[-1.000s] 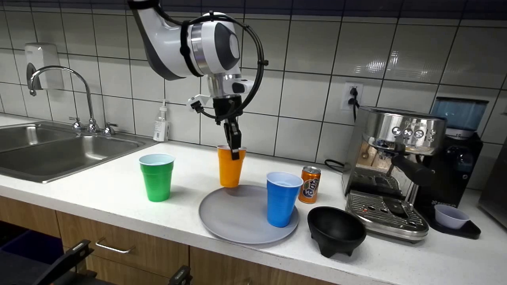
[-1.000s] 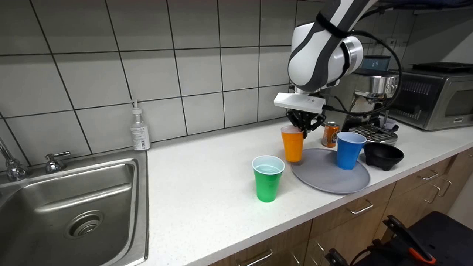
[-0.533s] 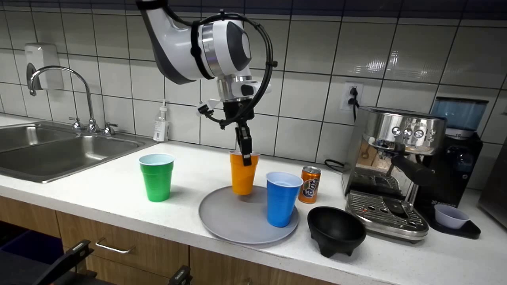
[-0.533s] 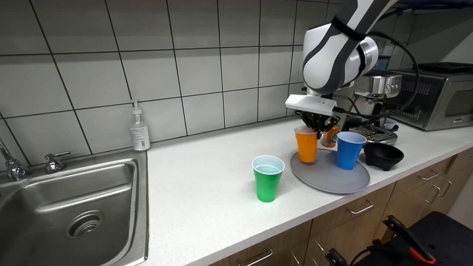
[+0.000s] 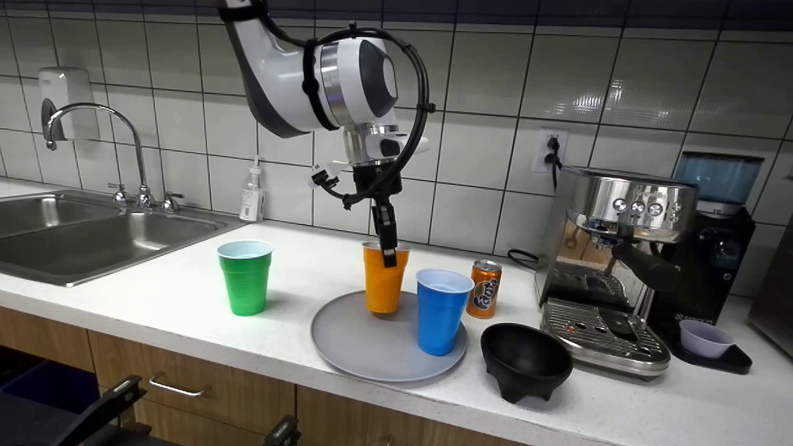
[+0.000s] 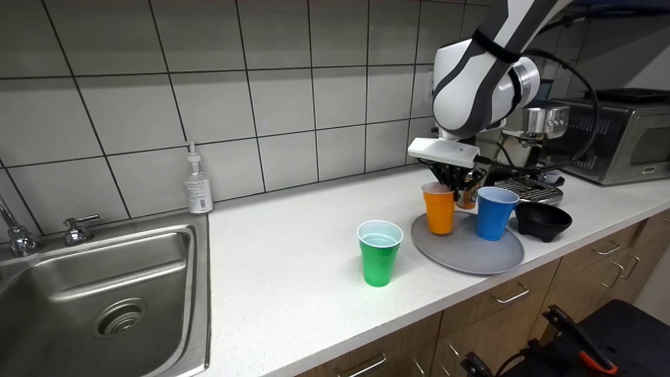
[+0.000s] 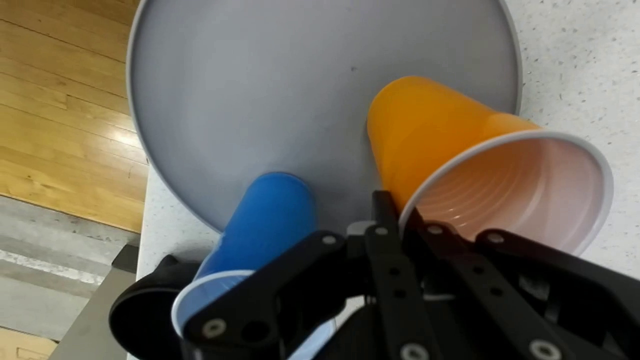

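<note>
- Wrist view shows me the end effector (image 7: 402, 216) clamped on the wall of the orange cup (image 7: 425, 140).
- This cup is over the gray plate (image 7: 280, 90); whether its bottom touches it, I cannot tell.
- The blue cup (image 5: 441, 319) stands on the same plate.
- From both exterior views I see a green cup (image 6: 379, 264), a black bowl (image 5: 526, 359) and an orange can (image 5: 484, 291) on the bench (image 6: 293, 262) near the plate.

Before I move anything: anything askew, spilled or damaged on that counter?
Nothing stands out; no spill or damage visible. The gripper pinches the orange cup at its rim, over the gray plate. The blue cup stands upright on that plate, the green cup on the counter.
</note>
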You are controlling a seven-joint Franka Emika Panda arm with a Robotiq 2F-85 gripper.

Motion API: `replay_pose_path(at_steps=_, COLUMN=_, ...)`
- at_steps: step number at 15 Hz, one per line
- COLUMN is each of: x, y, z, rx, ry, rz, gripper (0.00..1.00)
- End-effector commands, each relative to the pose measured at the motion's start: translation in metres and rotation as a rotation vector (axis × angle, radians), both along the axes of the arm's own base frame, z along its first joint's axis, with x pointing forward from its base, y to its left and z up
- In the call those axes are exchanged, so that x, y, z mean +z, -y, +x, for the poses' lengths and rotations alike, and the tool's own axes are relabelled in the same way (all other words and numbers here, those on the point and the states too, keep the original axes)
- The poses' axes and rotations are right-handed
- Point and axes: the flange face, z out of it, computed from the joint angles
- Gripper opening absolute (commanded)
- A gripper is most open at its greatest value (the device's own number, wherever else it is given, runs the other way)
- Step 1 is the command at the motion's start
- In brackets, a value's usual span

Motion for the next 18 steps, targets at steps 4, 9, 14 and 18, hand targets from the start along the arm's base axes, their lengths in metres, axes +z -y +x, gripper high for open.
replay_pose_path(at_steps=4, x=-0.004, y=0.002, z=-0.001, rx=-0.037, ry=0.01, rz=-0.002, gripper=0.01)
replay_pose_path(at_steps=9, x=0.006, y=0.001, z=-0.005, rx=-0.031, ry=0.023, rz=0.004, gripper=0.52)
replay_pose_path(at_steps=14, x=0.022, y=-0.001, z=-0.012, rx=-0.023, ry=0.043, rz=-0.002, gripper=0.89)
replay_pose_path(at_steps=18, x=0.036, y=-0.01, z=-0.022, rx=-0.001, ry=0.064, rz=0.01, gripper=1.0)
